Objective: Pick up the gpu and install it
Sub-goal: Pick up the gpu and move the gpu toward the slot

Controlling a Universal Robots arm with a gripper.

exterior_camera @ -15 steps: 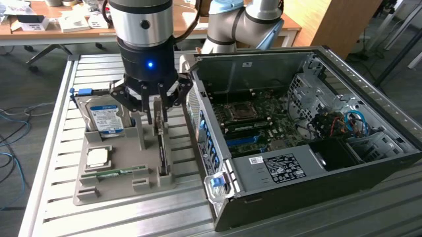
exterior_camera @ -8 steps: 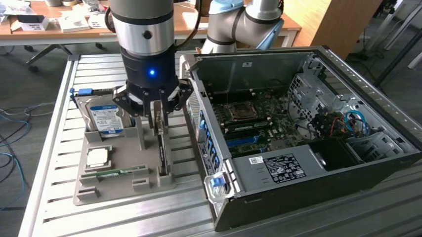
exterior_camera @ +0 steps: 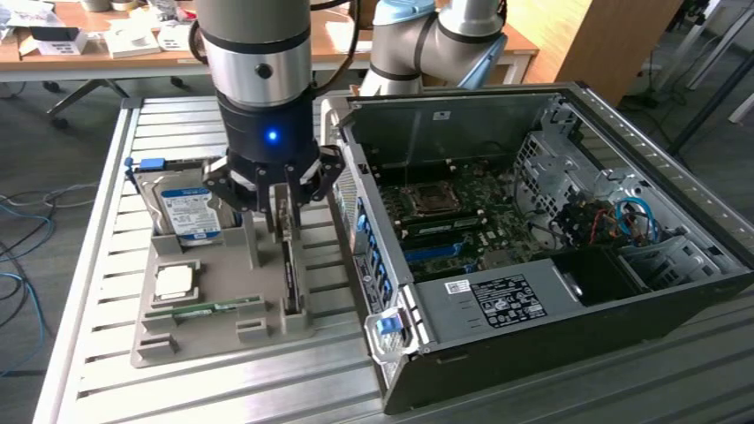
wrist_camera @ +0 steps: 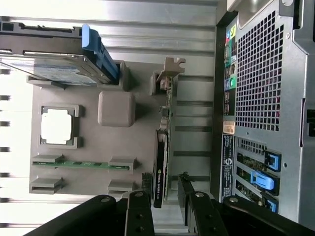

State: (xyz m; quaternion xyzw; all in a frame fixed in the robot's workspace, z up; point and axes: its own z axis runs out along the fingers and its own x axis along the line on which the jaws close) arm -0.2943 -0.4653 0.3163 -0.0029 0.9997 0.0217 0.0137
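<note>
The gpu [exterior_camera: 289,269] stands on its edge in a slot of the grey holder tray [exterior_camera: 207,334], next to the open computer case [exterior_camera: 531,230]. In the wrist view the gpu [wrist_camera: 161,164] appears edge-on, a thin green board with a black fan block, its silver bracket [wrist_camera: 170,73] at the far end. My gripper [exterior_camera: 282,210] hangs directly above the card, open. Its two black fingers [wrist_camera: 139,204] straddle the near end of the card with a gap on each side. The gripper [wrist_camera: 162,196] holds nothing.
On the holder tray [wrist_camera: 88,142] there are also a silver hard drive with a blue label [exterior_camera: 189,212] [wrist_camera: 54,69], a processor chip [exterior_camera: 175,281] [wrist_camera: 58,127] and a narrow green memory stick [exterior_camera: 207,308] [wrist_camera: 81,163]. The case wall [wrist_camera: 266,98] stands close beside the card. The motherboard [exterior_camera: 460,216] lies exposed inside.
</note>
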